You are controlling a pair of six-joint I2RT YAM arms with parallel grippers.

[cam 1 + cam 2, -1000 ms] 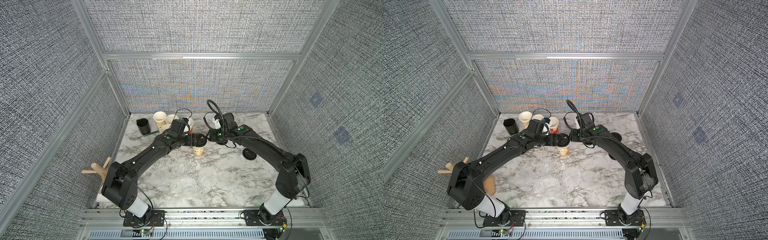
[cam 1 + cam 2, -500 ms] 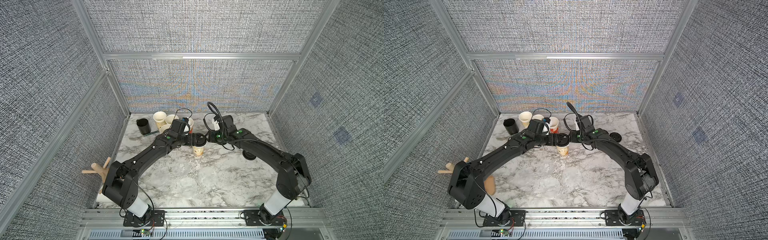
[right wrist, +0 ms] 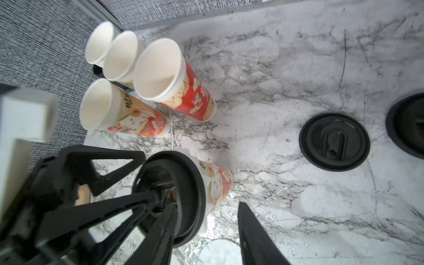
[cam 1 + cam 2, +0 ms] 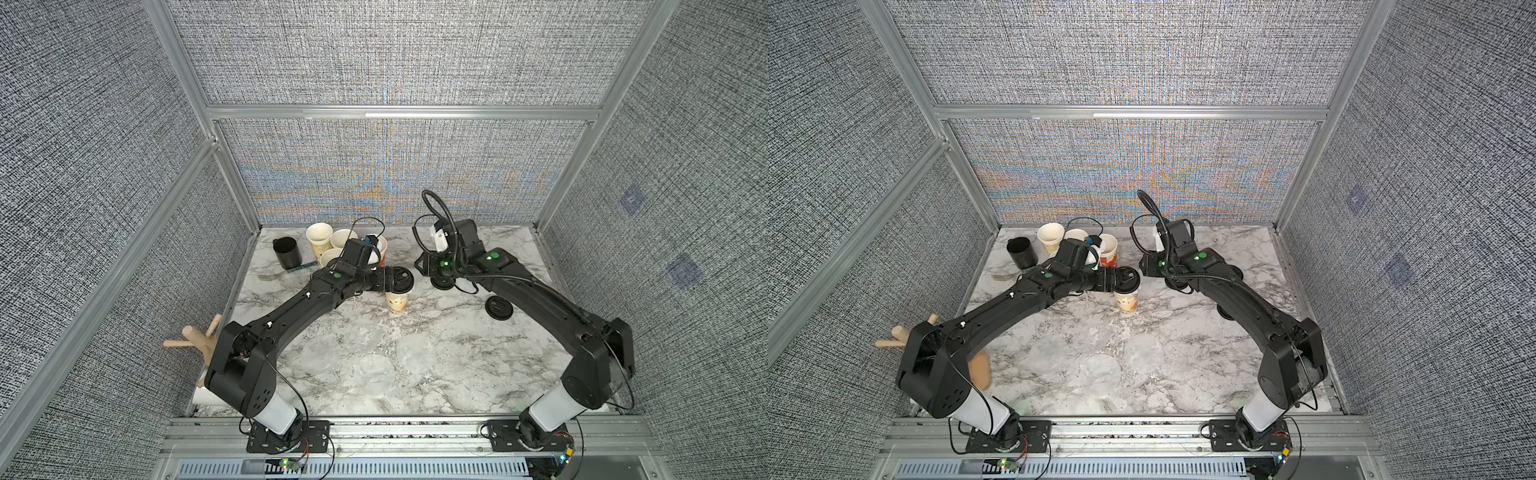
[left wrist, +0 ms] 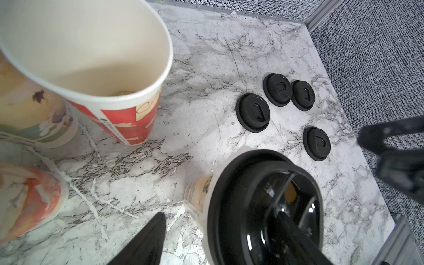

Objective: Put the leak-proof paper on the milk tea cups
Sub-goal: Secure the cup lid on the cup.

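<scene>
The white marble table (image 4: pixel 374 365) carries 4 open tall printed paper cups (image 3: pixel 158 71) clustered behind the left gripper (image 4: pixel 397 281), which is part open at a round black plastic lid (image 5: pixel 266 206) above a 5th cup (image 4: pixel 395 302). A translucent whitish paper sheet (image 3: pixel 183 152) edges out beneath it. The right gripper (image 3: pixel 206 229) stands just beside, jaws apart, empty.

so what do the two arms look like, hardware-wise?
Both arms are matte black with white base sleeves and green dots near the wrists. The right one carries a ribbed black cable and a white wrist block. Each end effector has black triangular truss fingers.
</scene>
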